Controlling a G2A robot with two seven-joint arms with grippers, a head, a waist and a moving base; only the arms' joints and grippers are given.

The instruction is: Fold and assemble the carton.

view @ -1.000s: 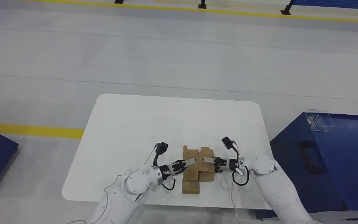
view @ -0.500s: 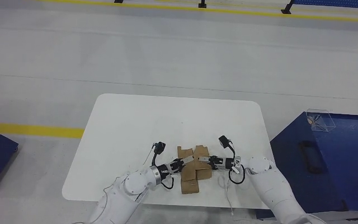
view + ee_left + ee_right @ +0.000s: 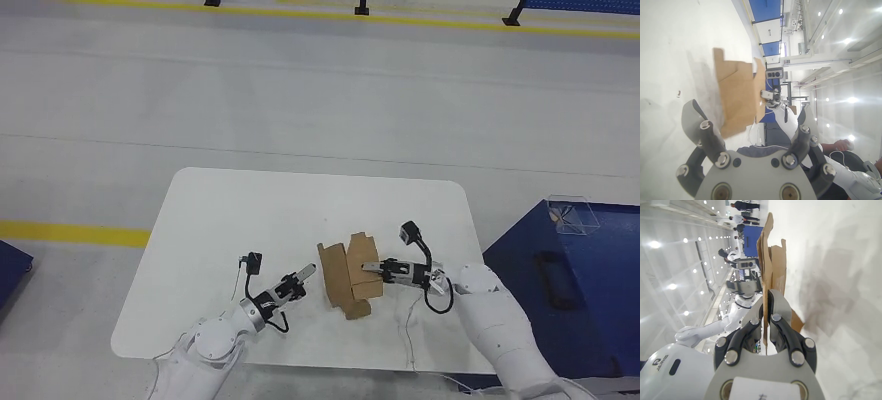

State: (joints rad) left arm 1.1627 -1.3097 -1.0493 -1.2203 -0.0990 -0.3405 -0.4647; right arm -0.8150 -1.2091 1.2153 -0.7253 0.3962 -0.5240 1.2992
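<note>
I have the carton (image 3: pixel 347 278) in the air over the near half of the tabletop (image 3: pixel 250 210), about midway across and between my two arms. Its nearest end flap is raised and well back from the front edge, and from there its long axis runs roughly straight away from me toward the far edge.

My left pincer (image 3: pixel 306 270) sits just beside the carton's left face and points at it. Its fingers are spread wide with nothing between them.

On the other side, my right pincer (image 3: pixel 767 296) is clamped on the edge of the carton's right-hand panel, with the thin board pinched between its pads.

The carton is plain brown corrugated board, half opened rather than flat. From the right wrist, the gripped panel stands on edge, nearly upright, and a second panel hangs beyond it, clear of the tabletop. From the left wrist, I see one broad face tilted up off the surface, with creases across it. Short flaps separated by notches stick out at both ends. The far flaps point toward the back of the tabletop.
</note>
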